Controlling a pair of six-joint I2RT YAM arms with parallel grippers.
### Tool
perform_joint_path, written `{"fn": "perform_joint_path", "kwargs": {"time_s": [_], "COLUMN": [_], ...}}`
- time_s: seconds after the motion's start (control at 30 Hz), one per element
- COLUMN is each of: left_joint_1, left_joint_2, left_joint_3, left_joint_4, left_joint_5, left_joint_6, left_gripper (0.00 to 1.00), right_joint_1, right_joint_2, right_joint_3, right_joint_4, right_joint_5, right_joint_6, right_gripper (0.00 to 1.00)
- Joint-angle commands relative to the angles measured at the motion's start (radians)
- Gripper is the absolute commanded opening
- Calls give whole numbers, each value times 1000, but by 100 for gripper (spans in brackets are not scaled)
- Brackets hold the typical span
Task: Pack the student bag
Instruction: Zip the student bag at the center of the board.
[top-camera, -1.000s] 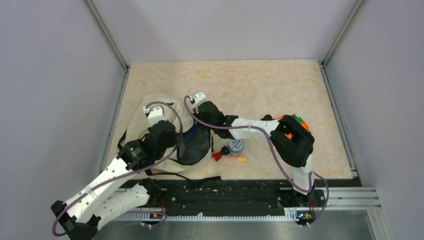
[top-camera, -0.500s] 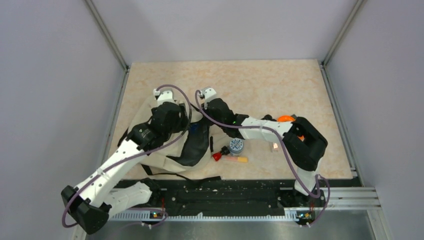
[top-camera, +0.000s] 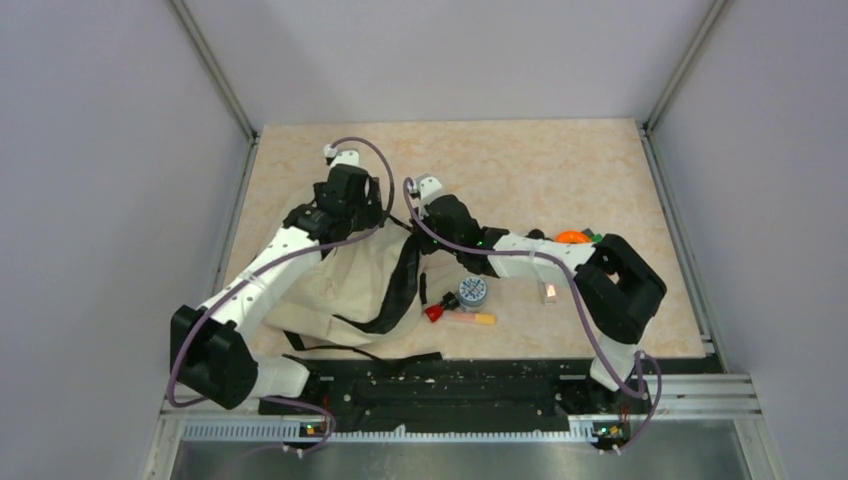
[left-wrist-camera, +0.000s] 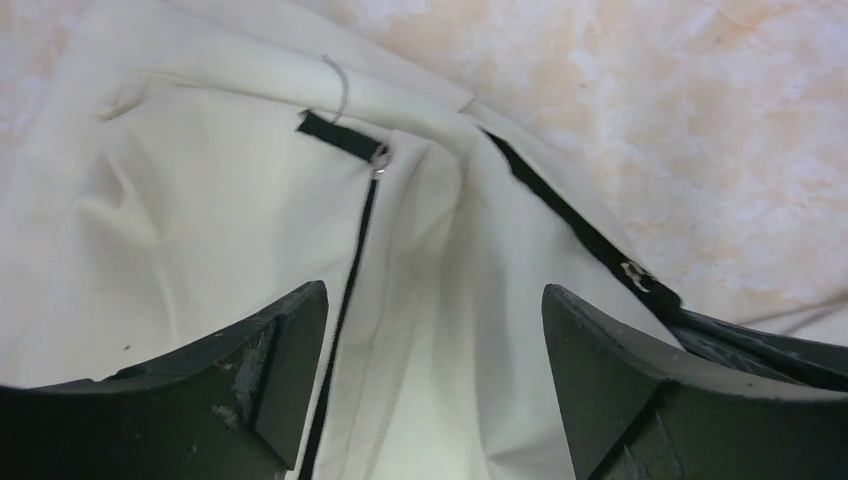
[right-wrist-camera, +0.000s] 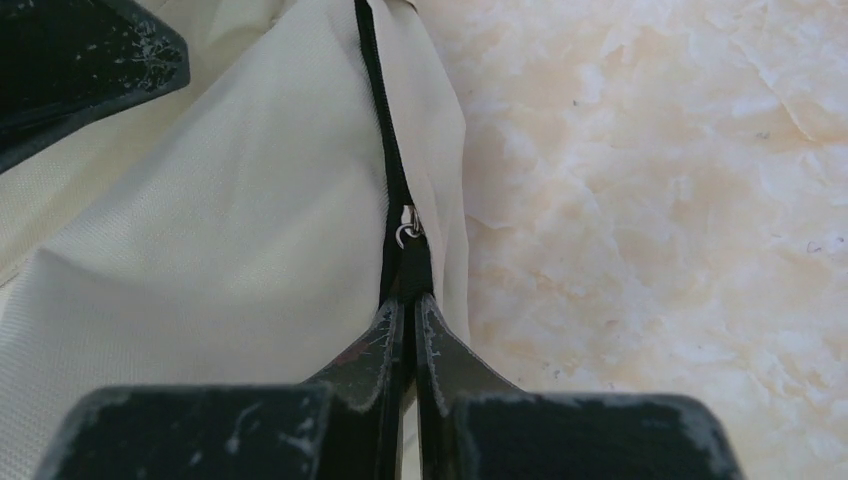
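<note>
Left of centre on the bench (top-camera: 560, 170), the soft cream canvas backpack (top-camera: 330, 285) lies flat; right jaws pinch its black zipper pull (right-wrist-camera: 408, 265), probably to slide it; left jaws gape empty.

— How do your arms sit?
— Both stretch to just left of centre, wrists close together. My left gripper (left-wrist-camera: 435, 300) points down, jaws wide apart, holding nothing.
— And the right?
— My right gripper (right-wrist-camera: 410, 310) is pinched tight on the student bag (right-wrist-camera: 200, 200) zipper.
</note>
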Motion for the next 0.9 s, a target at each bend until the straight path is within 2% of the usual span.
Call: {"fn": "perform_joint_path", "kwargs": {"time_s": [0.0, 0.1, 0.23, 0.4, 0.73, 0.8, 0.87], "left_joint_1": [7, 8, 20, 78, 134, 137, 137], "left_joint_2": [-21, -88, -141, -13, 266, 310, 345], "left_joint_3": [75, 58, 14, 63, 174, 197, 213], "left_joint_4": [65, 62, 76, 30, 135, 136, 135], "left_joint_5": [178, 258, 116, 42, 31, 29, 13], "left_joint_6": [32, 23, 53, 75, 134, 145, 153], "left_gripper": [84, 86, 90, 90, 84, 81, 73], "right_joint_1": [-11, -16, -19, -19, -18, -19, -19], "right_joint_2": [-73, -74, -76, -89, -112, -116, -124], "right_joint_3": [-12, -12, -15, -16, -15, -11, -7], "right_joint_4": [25, 24, 31, 30, 4, -12, -31], "right_joint_5": [-28, -34, -57, -95, -160, -158, -154], "right_joint_6": [5, 8, 15, 22, 18, 10, 3], "right_gripper": [0, 0, 0, 0, 0, 0, 0]}}
